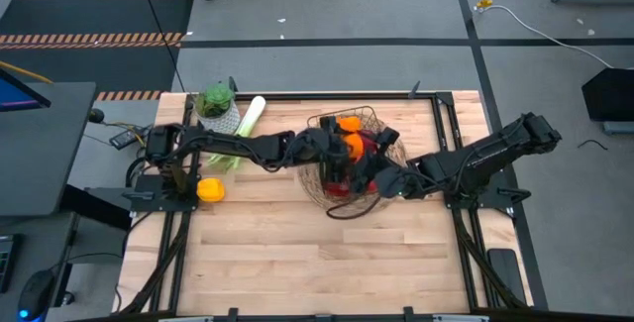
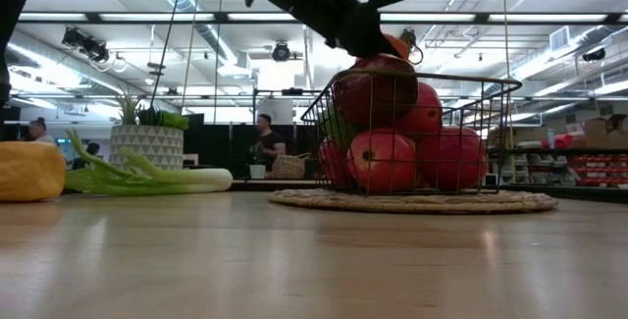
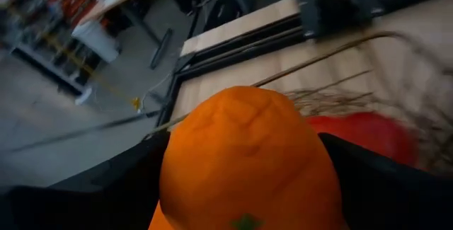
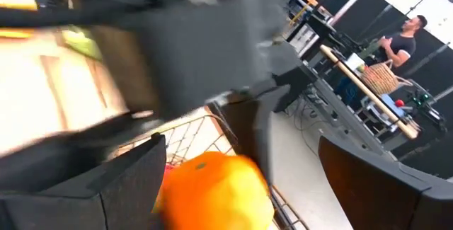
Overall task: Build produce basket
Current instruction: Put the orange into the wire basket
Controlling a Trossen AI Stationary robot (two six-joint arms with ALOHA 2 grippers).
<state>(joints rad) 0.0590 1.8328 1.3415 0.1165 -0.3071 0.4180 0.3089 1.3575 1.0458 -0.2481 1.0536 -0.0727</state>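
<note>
Left gripper is seen clamped on an orange above the apple-filled basket; right gripper is held spread beside it.

high: overhead, straight down | low: tabletop, level | wrists: close | shared: basket

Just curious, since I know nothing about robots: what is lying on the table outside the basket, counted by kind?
Leek: 1
Yellow fruit: 1
Potted plant: 1
Total: 3
</note>
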